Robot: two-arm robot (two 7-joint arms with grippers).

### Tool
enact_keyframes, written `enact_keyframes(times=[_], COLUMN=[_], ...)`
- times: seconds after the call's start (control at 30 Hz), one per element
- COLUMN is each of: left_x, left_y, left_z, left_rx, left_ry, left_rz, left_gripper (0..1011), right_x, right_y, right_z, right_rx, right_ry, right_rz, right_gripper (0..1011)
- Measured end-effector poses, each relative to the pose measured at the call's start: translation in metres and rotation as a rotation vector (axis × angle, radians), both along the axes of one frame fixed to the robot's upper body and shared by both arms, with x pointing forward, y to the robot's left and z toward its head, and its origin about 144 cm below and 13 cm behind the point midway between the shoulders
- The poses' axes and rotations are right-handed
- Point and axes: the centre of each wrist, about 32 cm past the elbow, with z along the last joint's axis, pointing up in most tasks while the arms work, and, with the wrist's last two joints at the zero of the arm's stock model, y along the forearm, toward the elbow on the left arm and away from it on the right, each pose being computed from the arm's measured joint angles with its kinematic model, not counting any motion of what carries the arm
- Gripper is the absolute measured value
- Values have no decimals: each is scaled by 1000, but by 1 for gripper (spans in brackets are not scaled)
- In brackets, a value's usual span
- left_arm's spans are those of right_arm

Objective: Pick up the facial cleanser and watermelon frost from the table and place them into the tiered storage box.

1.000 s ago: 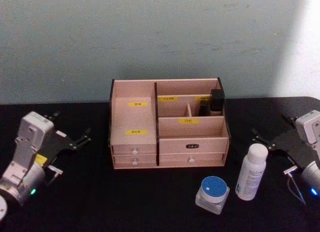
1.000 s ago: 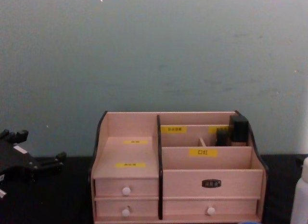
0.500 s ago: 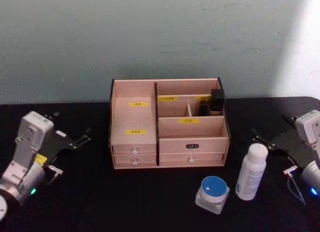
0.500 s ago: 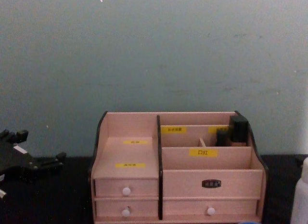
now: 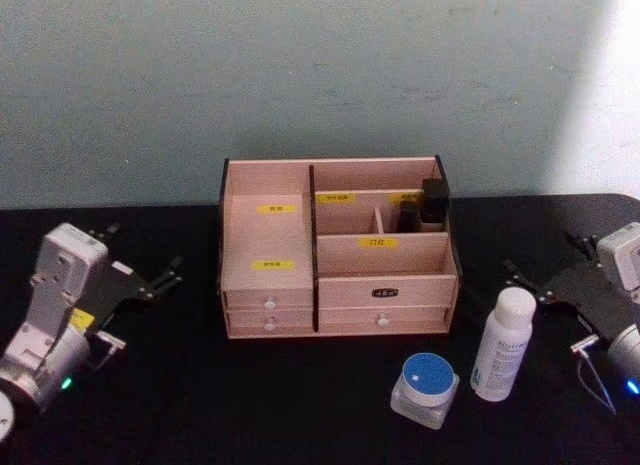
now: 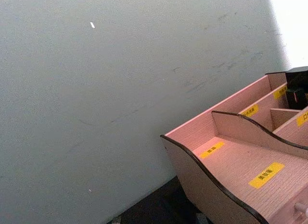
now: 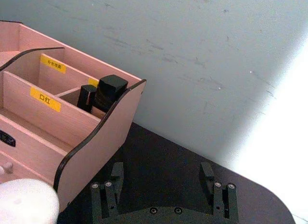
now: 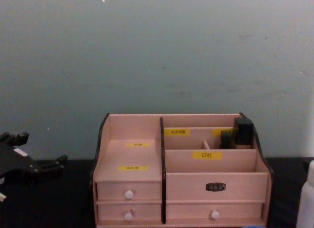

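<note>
Black items (image 5: 428, 203) in tiered storage box (image 5: 265, 240) — left gripper (image 5: 145, 247), right gripper (image 5: 540, 253) by side edges of black tabletop (image 5: 180, 405), fingers apart; plain wall (image 5: 300, 75).

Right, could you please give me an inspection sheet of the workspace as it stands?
Surface: black table.
Job's things: facial cleanser upright, watermelon frost beside it, both on the table in front of the tiered storage box.
Clutter: small black items in the box's rear right compartment.
Grippers: left gripper and right gripper flank the box, fingers open, holding nothing.
Cables: thin wire by the right gripper.
Surroundings: plain pale wall.
</note>
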Motion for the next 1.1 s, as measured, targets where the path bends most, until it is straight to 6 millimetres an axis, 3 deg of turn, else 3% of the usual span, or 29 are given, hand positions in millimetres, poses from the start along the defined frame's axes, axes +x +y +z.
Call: enact_keyframes(times=[0.4, 1.1], left_x=[0, 0], left_y=[0, 0], left_z=[0, 0], left_rx=[0, 0], left_ry=[0, 0], left_rz=[0, 0], left_gripper=[1002, 1001], right_x=[-15, -68], right_y=[-12, -40], right_z=[3, 21], right_rx=[-4, -45], right_ry=[12, 92], right_rz=[5, 85], right_gripper=[1000, 1000])
